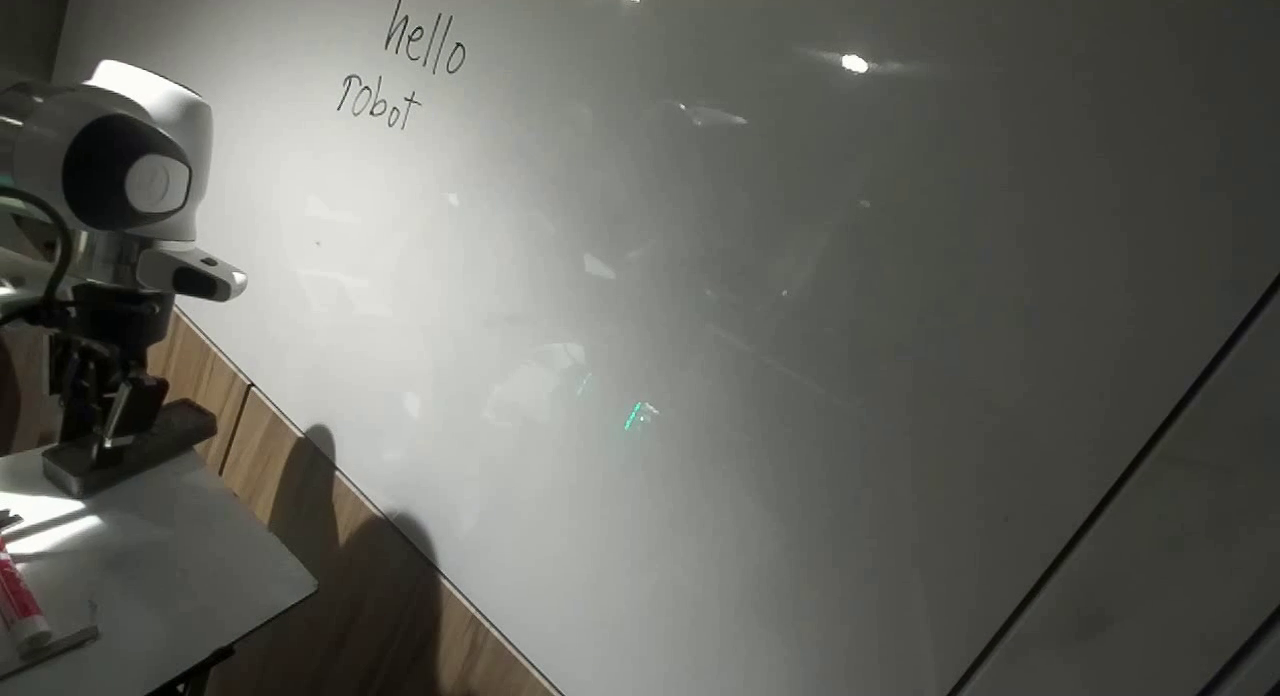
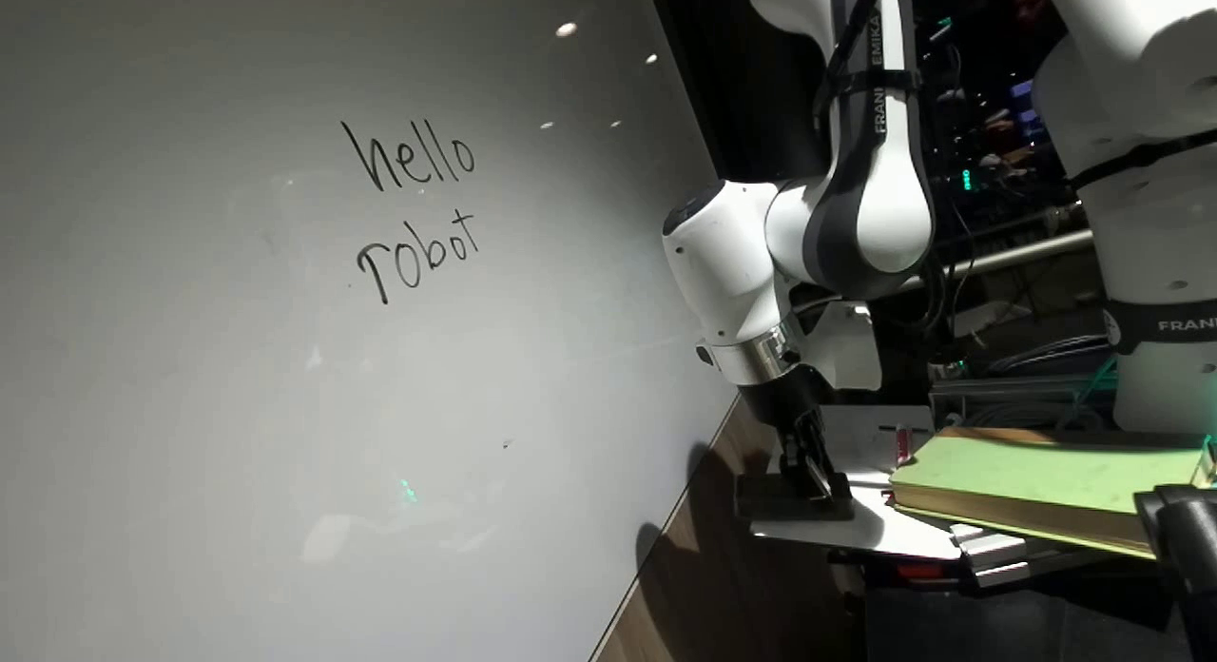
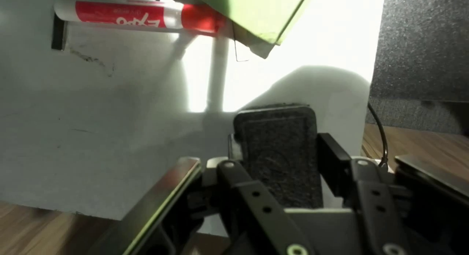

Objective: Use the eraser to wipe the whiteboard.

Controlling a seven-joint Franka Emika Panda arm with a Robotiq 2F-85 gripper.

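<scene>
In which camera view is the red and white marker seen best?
The wrist view: the marker is largest there, its Expo label visible. In an exterior view, the marker is cut by the picture's left edge; in an exterior view, the marker is only a small red patch near the green book.

The whiteboard (image 1: 850, 376) and plastic marker (image 3: 128, 13) are looking glossy; near an edge of the tabletop (image 3: 91, 148), the eraser (image 3: 276, 148) is appearing rough and matt; panelling (image 1: 255, 456) is showing wood grain.

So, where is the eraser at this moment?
In the wrist view, the eraser is right of centre, gripped between the fingers, on the white tabletop.
</scene>
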